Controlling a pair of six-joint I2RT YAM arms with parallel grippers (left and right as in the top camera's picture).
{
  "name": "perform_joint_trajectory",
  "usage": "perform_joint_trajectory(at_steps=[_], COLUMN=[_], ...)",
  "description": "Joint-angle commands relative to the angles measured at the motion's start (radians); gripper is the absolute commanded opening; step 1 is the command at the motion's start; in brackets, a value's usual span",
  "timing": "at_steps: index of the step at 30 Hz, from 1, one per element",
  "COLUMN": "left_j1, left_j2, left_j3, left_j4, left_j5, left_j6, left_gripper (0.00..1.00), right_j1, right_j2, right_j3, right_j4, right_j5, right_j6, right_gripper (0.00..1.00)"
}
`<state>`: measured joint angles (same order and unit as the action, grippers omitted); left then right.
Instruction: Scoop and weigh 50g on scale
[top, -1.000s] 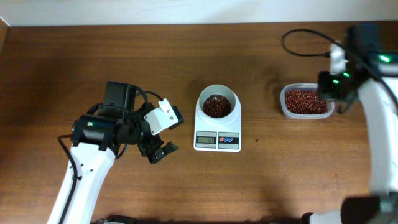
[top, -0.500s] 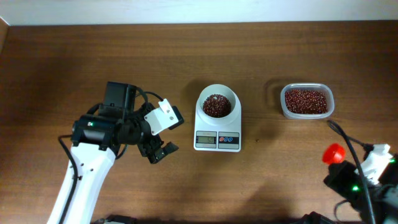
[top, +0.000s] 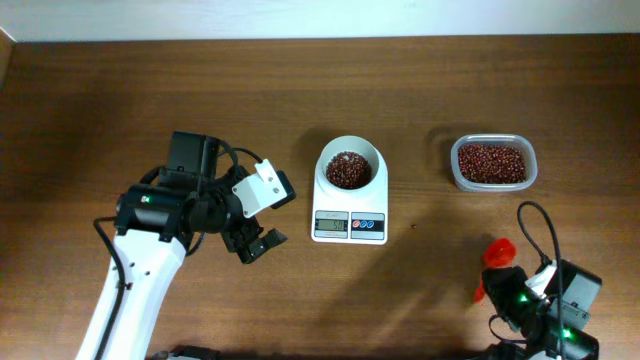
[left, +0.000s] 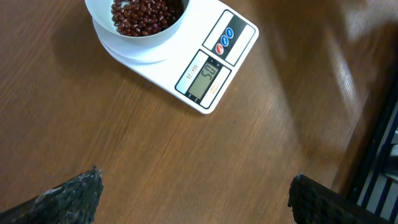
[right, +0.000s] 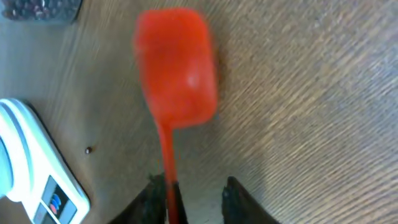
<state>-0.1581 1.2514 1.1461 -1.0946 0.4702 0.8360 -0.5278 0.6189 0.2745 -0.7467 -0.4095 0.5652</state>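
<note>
Beans (top: 347, 170) lie in the scale (top: 349, 227) bowl mid-surface. Left claw (left: 196, 199) gapes wide, empty. Right claw (right: 196, 190), by the front right corner, stands slightly parted around the handle of the scoop (right: 177, 74).

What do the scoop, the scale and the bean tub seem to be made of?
The scoop: probably plastic, smooth, uniformly orange-red. The scale: likely white plastic, with a smooth moulded casing. The tub: apparently clear plastic; its rim looks translucent.

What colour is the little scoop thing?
The scoop is bright orange-red all over. It shows best in the right wrist view.
</note>
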Motion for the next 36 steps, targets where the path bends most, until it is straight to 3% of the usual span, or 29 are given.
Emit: perform_joint_trajectory(at_steps=[1, 4, 11, 16, 21, 25, 27, 31, 36], left_j1=[-0.003, -0.003, -0.003, -0.003, -0.003, -0.003, -0.003, -0.003, -0.003], left_j2=[-0.002, -0.002, -0.002, -0.002, -0.002, -0.002, -0.002, -0.002, -0.002], left_j3=[0.001, 0.001, 0.001, 0.001, 0.001, 0.001, 0.001, 0.001, 0.001], left_j4=[0.002, 0.002, 0.002, 0.002, 0.002, 0.002, 0.002, 0.002, 0.002], left_j5=[0.003, 0.003, 0.003, 0.003, 0.003, 0.003, 0.003, 0.003, 0.003], left_j6=[-0.012, -0.012, -0.012, -0.012, -0.012, -0.012, -0.012, -0.012, -0.012], left_gripper=[0.99, 0.99, 0.99, 0.99, 0.99, 0.99, 0.99, 0.99, 0.99], right_j1=[-0.003, -0.003, -0.003, -0.003, -0.003, -0.003, 0.028, 0.237, 0.435], right_j2=[-0.001, -0.001, -0.001, -0.001, -0.001, -0.001, -0.005, -0.076, -0.364], right_j3=[-0.008, -0.007, 0.141, 0.333, 0.332, 0.332, 0.330, 0.330, 0.305], right_j4=[0.003, 0.031, 0.036, 0.037, 0.034, -0.062, -0.125, -0.115, -0.048], right_j5=[0.010, 0.021, -0.032, -0.441, -0.439, -0.462, -0.406, -0.192, 0.082], right_j6=[-0.031, -0.141, -0.113, -0.113, -0.124, -0.177, -0.179, -0.195, -0.195], right_gripper=[0.56, 0.99, 0.99, 0.99, 0.99, 0.99, 0.99, 0.99, 0.99])
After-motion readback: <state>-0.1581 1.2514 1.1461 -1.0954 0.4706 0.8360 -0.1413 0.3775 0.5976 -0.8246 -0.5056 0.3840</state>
